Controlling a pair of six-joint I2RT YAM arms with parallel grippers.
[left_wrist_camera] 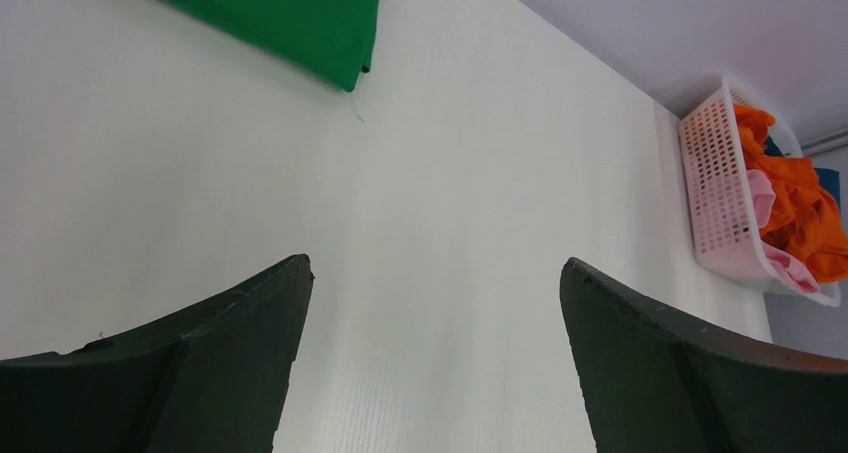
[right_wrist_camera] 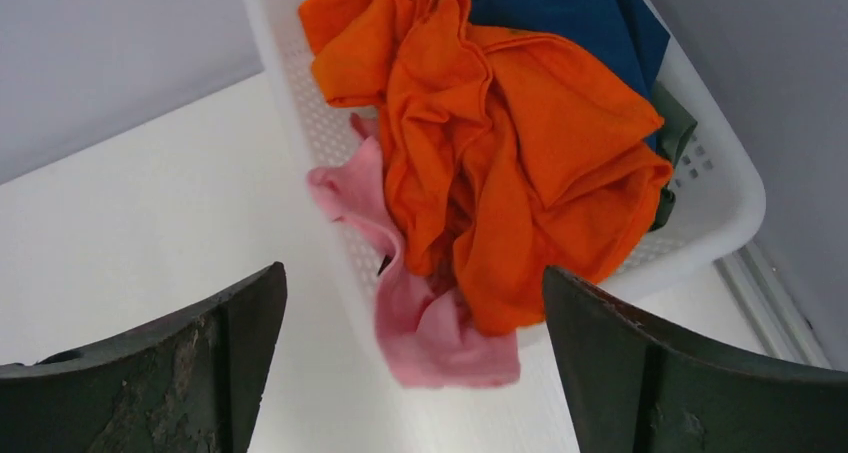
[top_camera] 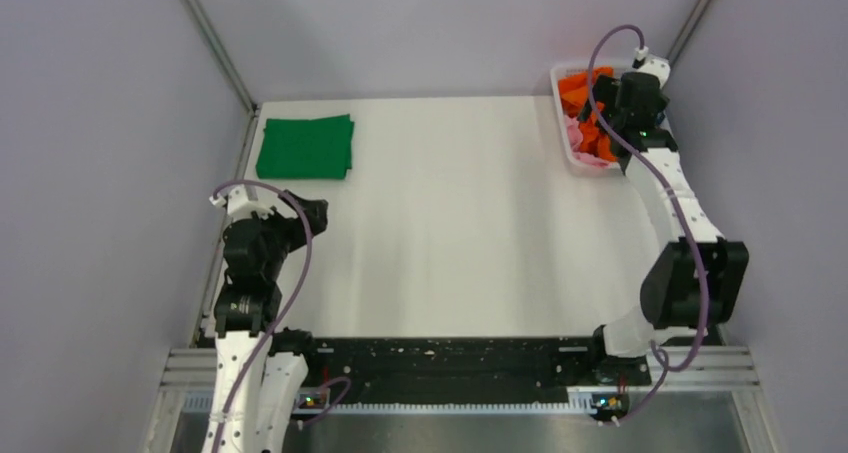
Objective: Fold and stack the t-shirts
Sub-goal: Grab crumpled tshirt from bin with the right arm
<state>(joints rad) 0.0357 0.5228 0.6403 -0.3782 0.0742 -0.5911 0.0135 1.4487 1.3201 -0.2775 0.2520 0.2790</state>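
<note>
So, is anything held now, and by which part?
Nothing is held. Right gripper: jaws open above the orange t-shirt in the basket. Left gripper: jaws open above the table.

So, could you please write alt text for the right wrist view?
A white mesh basket holds crumpled shirts: orange shirt on top, pink shirt spilling over the rim, navy shirt behind. The right gripper is open.

There is one table (top_camera: 450,223) and one basket (right_wrist_camera: 720,223). One folded green shirt (top_camera: 305,147) is outside the basket. Inside are four colours of crumpled cloth: one orange shirt (right_wrist_camera: 520,153), one pink shirt (right_wrist_camera: 430,333), one blue shirt (right_wrist_camera: 570,13) and one dark green scrap (right_wrist_camera: 678,133). There are two arms, the left arm (top_camera: 255,263) and the right arm (top_camera: 680,203). There are two grippers, the left gripper (left_wrist_camera: 435,265) and the right gripper (right_wrist_camera: 412,271).
</note>
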